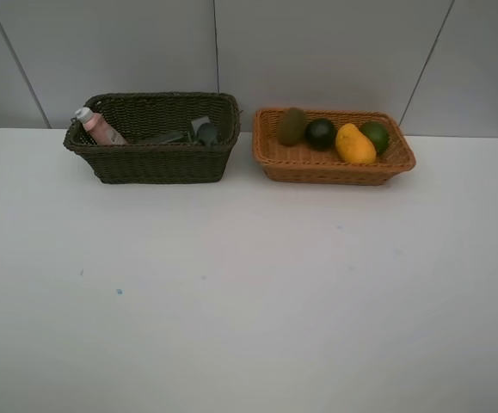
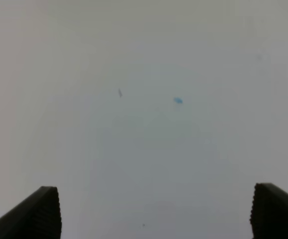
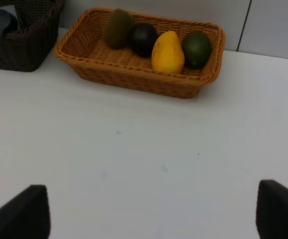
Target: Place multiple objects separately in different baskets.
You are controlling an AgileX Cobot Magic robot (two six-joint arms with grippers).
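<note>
The dark brown-green basket [image 1: 158, 163] stands at the back left and holds a pink bottle [image 1: 101, 127] and a dark grey bottle [image 1: 207, 133]; its other contents are too small to tell. To its right, the orange-tan basket [image 1: 335, 168] holds a kiwi [image 1: 292, 126], mangosteen [image 1: 321, 132], mango [image 1: 354, 144] and lime [image 1: 375, 135]. Neither arm shows in the exterior high view. My left gripper [image 2: 156, 219] is open over bare table. My right gripper [image 3: 153, 214] is open too, well short of the orange-tan basket [image 3: 134, 77] with its mango [image 3: 167, 52].
The white table [image 1: 249, 284] carries a small blue speck [image 1: 119, 292], which also lies ahead of the left gripper as the blue speck [image 2: 178, 100]. A grey panelled wall [image 1: 317, 52] rises right behind the baskets.
</note>
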